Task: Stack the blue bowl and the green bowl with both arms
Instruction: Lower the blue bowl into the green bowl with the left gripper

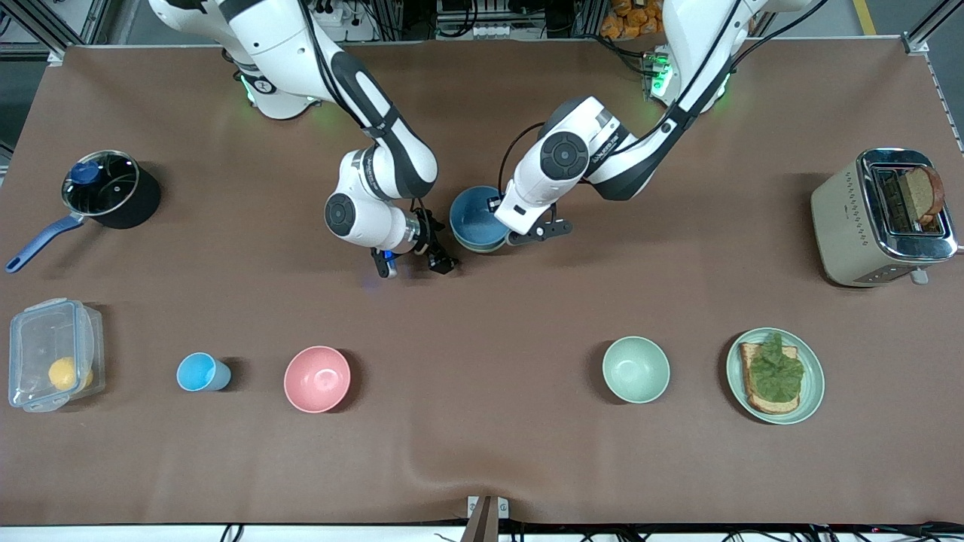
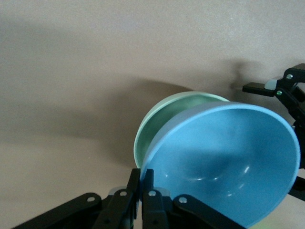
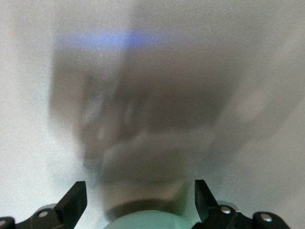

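Note:
The blue bowl (image 1: 476, 214) is held tilted above the green bowl (image 1: 483, 246) at the middle of the table. In the left wrist view the blue bowl (image 2: 224, 152) covers most of the green bowl (image 2: 157, 119). My left gripper (image 1: 494, 205) is shut on the blue bowl's rim, and its fingers (image 2: 142, 179) pinch the rim edge. My right gripper (image 1: 418, 263) is open and empty beside the bowls, toward the right arm's end. In the right wrist view the gripper (image 3: 138, 186) has a pale green curved edge (image 3: 143, 220) low between its fingers.
Nearer the front camera stand a clear container (image 1: 49, 361), a light-blue cup (image 1: 202, 372), a pink bowl (image 1: 317, 379), a mint bowl (image 1: 636, 369) and a plate (image 1: 815, 384) with toast. A pot (image 1: 109, 188) and a toaster (image 1: 877, 218) stand at the ends.

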